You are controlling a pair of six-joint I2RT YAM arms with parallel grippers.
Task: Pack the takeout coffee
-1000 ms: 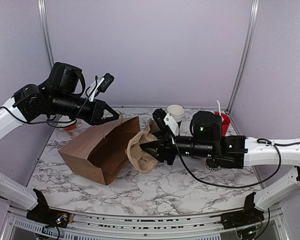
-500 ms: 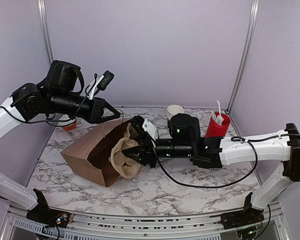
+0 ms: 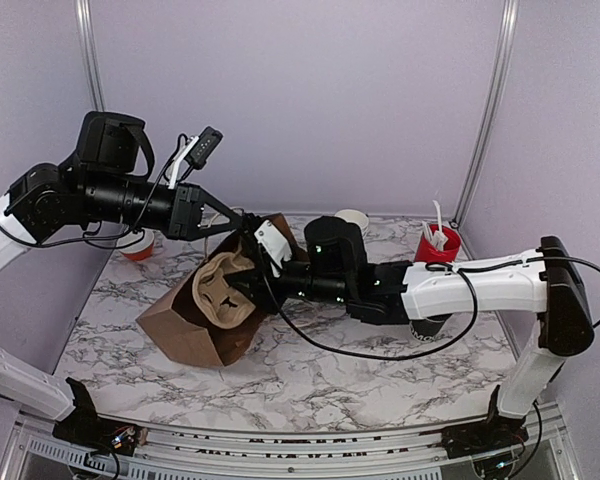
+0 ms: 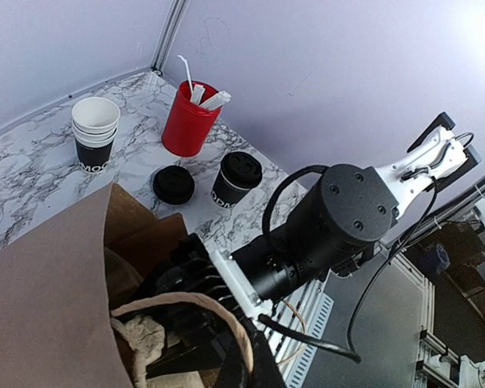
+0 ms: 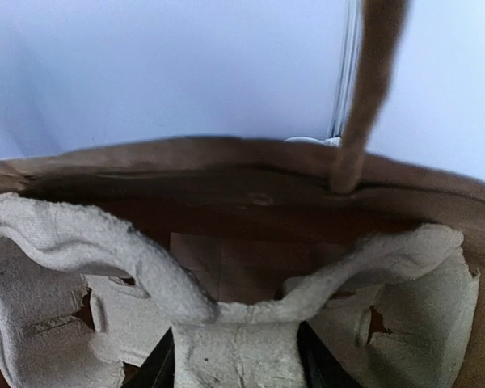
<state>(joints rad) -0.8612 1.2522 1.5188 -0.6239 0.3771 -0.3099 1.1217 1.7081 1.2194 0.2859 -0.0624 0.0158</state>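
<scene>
You get soft, even light overhead with faint shadows on the white marbled bench [image 3: 310,390], glare in the left wrist view's top right corner, and a close, slightly blurred grey moulded-pulp cup carrier [image 5: 81,242] against the dim inside of the brown paper bag [image 5: 226,198].

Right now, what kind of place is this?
Probably a robot practice booth dressed up as a coffee counter, not a real shop. Bare walls box in one marble table, two robot arms hold a cup tray and a paper bag, and paper cups, lids and a red holder stand nearby.
</scene>
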